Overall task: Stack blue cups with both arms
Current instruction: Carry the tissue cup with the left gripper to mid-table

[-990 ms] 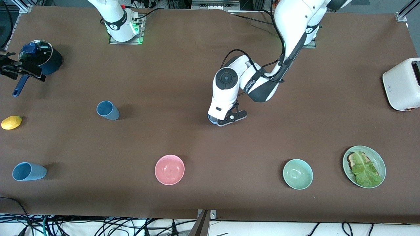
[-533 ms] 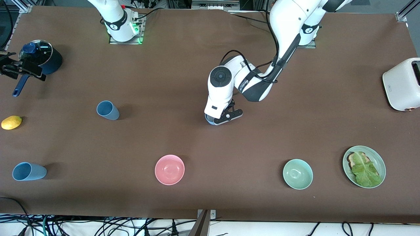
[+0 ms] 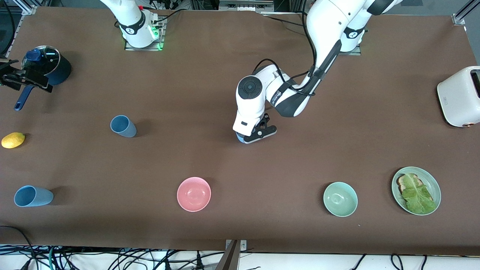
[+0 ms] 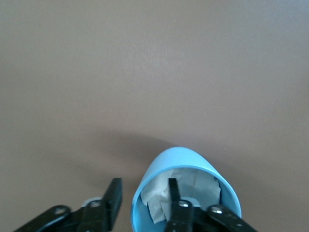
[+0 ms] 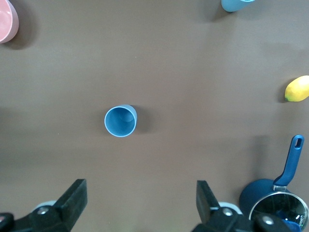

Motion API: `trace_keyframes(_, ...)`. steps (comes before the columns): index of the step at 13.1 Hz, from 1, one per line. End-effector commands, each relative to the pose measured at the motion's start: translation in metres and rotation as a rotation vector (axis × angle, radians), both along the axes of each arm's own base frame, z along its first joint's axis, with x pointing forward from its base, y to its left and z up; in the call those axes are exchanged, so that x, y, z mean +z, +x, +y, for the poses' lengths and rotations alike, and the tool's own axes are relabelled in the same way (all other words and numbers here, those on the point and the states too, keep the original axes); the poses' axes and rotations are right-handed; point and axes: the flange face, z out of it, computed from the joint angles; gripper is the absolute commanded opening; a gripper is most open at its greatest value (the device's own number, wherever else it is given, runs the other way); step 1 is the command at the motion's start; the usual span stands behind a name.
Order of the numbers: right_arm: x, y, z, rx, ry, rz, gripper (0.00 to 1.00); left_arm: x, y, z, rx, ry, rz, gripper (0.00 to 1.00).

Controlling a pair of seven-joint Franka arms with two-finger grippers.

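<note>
A: Looking from the front first, where are the cups?

B: A darker blue cup (image 3: 123, 126) stands on the tabletop (image 3: 210, 232), midway between its long edges, toward the right arm's end. A sky-blue cup (image 3: 33, 196) sits by the corner nearest the camera at that end. The left gripper (image 3: 258, 133) is down at the tabletop's middle over a third cup (image 3: 239, 138). The wrist hides all but a blue sliver of it.

A: And around them?

B: A pink bowl (image 3: 194, 194), a pale green bowl (image 3: 340, 199) and a plate (image 3: 394, 183) of toast and lettuce line the near edge. A toaster (image 3: 459, 95) sits at the left arm's end. A lemon (image 3: 13, 140) and a dark blue pot (image 3: 47, 67) are at the right arm's end. The right gripper (image 3: 26, 80) hangs over the pot's handle, and that arm waits.

A: What does the left wrist view add?

B: The hidden cup: upright, mouth up, long axis vertical, with crumpled white paper (image 4: 193, 186) inside. One of the fingers (image 4: 113, 200) is outside the wall and the other inside, both clear of it, so the jaws are apart, gripping nothing.

A: And the right wrist view?

B: Its jaws are spread wide with nothing between them. It looks straight down into the darker cup's open mouth, so that cup stands upright too.
</note>
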Motion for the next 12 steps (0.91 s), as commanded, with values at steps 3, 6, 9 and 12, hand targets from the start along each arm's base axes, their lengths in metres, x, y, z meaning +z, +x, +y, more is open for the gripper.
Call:
trace_keyframes(3, 0.001, -0.004, -0.001, 0.004, 0.014, 0.005, 1.0, 0.014, 0.0, -0.01, -0.005, 0.008, -0.046, 1.0)
trace_keyframes(6, 0.001, -0.004, -0.001, 0.004, 0.014, 0.005, 1.0, 0.037, -0.002, -0.008, -0.022, 0.004, -0.062, 1.0)
trace_keyframes(9, 0.002, -0.005, 0.0, 0.007, 0.015, 0.007, 1.0, 0.063, -0.004, -0.005, -0.048, 0.011, -0.055, 1.0)
trace_keyframes(12, 0.0, -0.008, 0.001, 0.014, 0.018, 0.033, 1.0, 0.087, -0.006, 0.0, -0.052, 0.033, -0.05, 1.0)
